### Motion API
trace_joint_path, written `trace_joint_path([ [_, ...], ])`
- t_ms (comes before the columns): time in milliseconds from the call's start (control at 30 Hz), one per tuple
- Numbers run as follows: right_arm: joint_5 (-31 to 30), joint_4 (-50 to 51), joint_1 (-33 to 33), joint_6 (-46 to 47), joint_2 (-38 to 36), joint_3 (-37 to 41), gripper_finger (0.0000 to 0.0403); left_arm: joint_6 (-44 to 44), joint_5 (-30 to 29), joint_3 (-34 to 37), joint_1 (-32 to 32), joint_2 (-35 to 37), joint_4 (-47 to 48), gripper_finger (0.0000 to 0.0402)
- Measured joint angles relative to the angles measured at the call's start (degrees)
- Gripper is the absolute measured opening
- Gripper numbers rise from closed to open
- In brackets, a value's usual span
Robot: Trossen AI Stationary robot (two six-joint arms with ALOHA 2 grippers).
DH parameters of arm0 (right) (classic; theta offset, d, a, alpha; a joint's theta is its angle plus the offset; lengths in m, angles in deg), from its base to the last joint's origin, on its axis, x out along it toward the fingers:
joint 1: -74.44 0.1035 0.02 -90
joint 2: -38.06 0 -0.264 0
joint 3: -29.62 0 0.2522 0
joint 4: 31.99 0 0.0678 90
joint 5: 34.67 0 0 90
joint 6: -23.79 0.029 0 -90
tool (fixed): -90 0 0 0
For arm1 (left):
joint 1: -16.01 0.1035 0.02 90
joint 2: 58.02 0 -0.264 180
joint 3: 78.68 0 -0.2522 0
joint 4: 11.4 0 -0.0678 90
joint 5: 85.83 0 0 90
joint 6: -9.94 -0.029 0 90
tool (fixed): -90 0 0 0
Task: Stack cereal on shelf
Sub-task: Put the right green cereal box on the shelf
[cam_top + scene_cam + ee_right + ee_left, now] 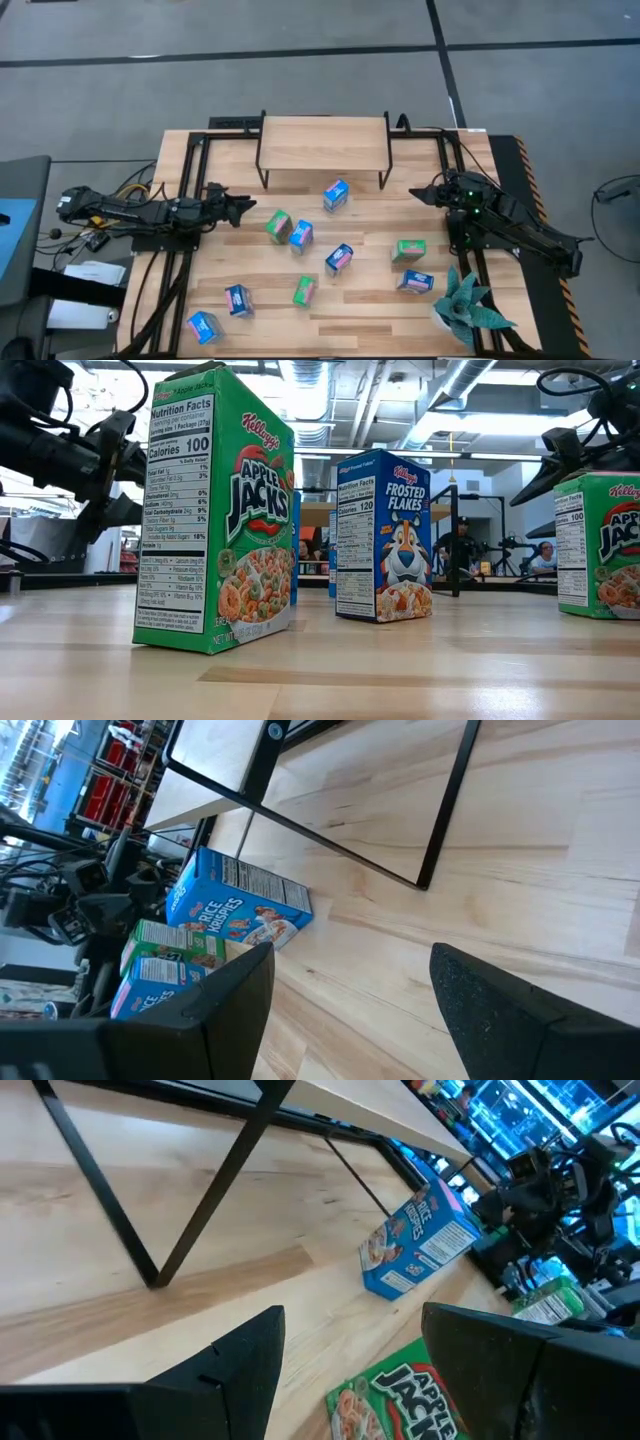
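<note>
Several small cereal boxes lie scattered on the tabletop, mostly blue, some green. A blue one (336, 194) is just in front of the shelf (323, 145), and a green one (278, 226) and a blue one (301, 236) lie close together nearer the left arm. The shelf, a light-wood board on thin black legs, stands at the far edge with nothing on top. My left gripper (245, 207) is open, low over the table left of the green box (400, 1400). My right gripper (418, 193) is open, right of the shelf's front leg, facing the blue Rice Krispies box (240, 905).
A teal spiky plant (468, 310) stands at the near right corner. More boxes lie toward the near edge (238, 300) and near right (415, 282). In the low view a green Apple Jacks box (215, 510) and a blue Frosted Flakes box (385, 535) stand upright. People are in the room behind.
</note>
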Motion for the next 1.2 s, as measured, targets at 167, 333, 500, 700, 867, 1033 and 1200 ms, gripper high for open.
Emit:
trace_joint_path([
  [167,-0.01,-0.02,-0.02,-0.01,0.0,0.0,0.0291,3.85,7.63,0.0,-0.01,-0.04,-7.28,0.0226],
  [333,-1.0,-0.02,-0.02,-0.04,0.0,0.0,0.0291,-0.1,20.08,0.0,-0.63,-0.04,-27.11,0.0226],
  [500,-1.13,-0.1,-0.02,0.77,0.0,0.0,0.0291,-9.8,21.07,-3.72,-1.31,-0.02,-40.28,0.0226],
  [700,-0.22,-0.85,-0.02,10.97,0.0,0.0,0.0291,-19.86,20.39,-18.08,-1.53,-4.37,-27.23,0.0226],
  [867,7.05,-13.28,0.11,10.12,0.0,0.0,0.0291,-21.79,19.95,-32.14,-1.53,-14.53,-13.34,0.0226],
  [1033,11.35,-37.1,0.11,10.1,-0.02,0.0,0.0291,-23.39,21.6,-45.14,-1.51,-26.95,-4.49,0.0226],
  [1200,15.82,-48.76,0.09,10.8,-0.02,-2.95,0.0291,-27.95,25.85,-57.15,-1.51,-36.53,1.09,0.0226],
])
